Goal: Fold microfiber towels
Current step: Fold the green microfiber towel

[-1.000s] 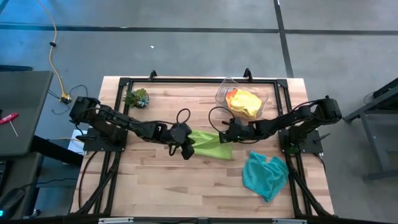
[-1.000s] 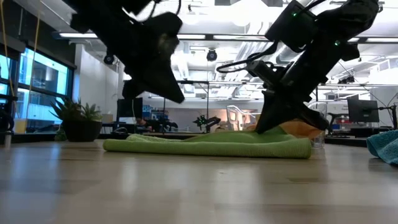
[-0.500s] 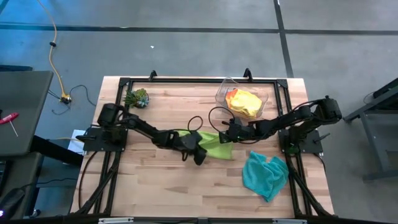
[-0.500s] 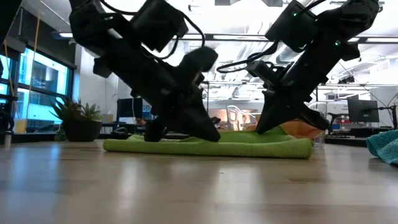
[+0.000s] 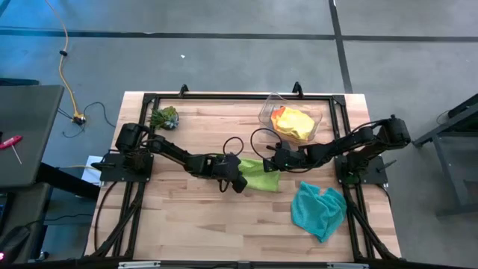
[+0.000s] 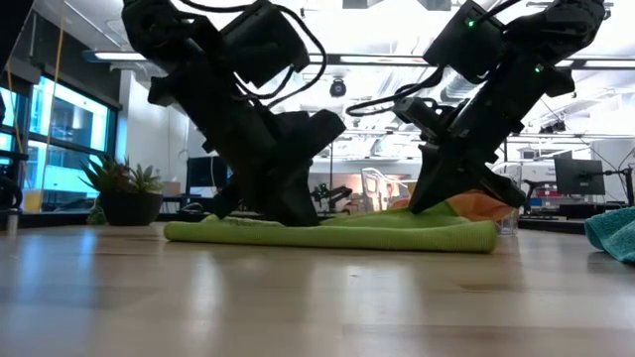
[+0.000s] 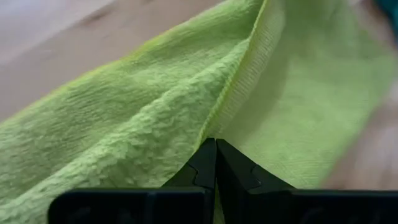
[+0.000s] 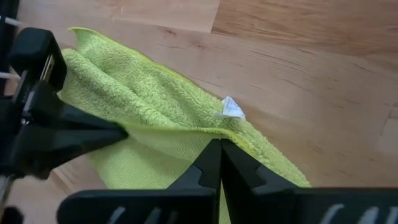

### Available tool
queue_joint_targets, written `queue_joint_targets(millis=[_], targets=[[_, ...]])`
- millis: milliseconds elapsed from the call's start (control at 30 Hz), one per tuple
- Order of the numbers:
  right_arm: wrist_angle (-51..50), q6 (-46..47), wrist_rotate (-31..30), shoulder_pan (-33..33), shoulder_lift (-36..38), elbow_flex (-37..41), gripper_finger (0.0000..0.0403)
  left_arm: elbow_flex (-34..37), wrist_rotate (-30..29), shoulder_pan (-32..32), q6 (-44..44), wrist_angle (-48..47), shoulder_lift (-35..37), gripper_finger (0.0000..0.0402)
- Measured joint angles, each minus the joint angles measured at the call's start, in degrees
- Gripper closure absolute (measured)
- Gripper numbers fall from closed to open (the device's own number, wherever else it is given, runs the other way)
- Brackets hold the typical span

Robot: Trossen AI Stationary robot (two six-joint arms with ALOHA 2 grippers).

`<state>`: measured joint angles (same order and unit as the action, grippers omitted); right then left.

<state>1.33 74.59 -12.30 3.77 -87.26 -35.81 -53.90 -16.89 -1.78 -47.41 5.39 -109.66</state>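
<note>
The whole table (image 5: 187, 217) was seen from straight above in the high view. It was looked across from table height toward the room in the low view. The lime green towel (image 7: 124, 124) was filmed very close by both wrist cameras, and it was shared by all four views.

The lime towel (image 5: 260, 174) lies near the middle of the surface (image 5: 187, 217), folded over into a low flat band with a doubled edge and a small white tag (image 8: 231, 109). Both tools touch it, the left tool (image 5: 240, 179) pressing on it while shut and the right tool (image 5: 273, 161) pinching it. The teal towel (image 5: 319, 208) sits crumpled and apart, nearer the right arm. Yellow (image 5: 297, 120) and orange (image 5: 279, 115) towels lie bunched together in the bin (image 5: 266, 110).
</note>
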Motion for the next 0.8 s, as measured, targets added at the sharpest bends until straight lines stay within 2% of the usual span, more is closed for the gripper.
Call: queue_joint_targets(millis=[233, 533, 800], targets=[[-0.01, 0.0, -0.24, 0.02, 0.0, 0.0, 0.0403, -0.03, -3.23, 1.07, 4.29, -1.8, 0.0, 0.0401], [-0.67, 0.02, -0.7, 0.02, 0.02, 0.0, 0.0403, -0.01, -2.99, 4.85, 9.42, -3.21, 3.05, 0.0401], [-0.66, 0.12, -0.67, 0.02, 0.02, -0.01, 0.0403, 0.02, -3.63, 8.69, 18.52, -3.93, 3.38, 0.0401]])
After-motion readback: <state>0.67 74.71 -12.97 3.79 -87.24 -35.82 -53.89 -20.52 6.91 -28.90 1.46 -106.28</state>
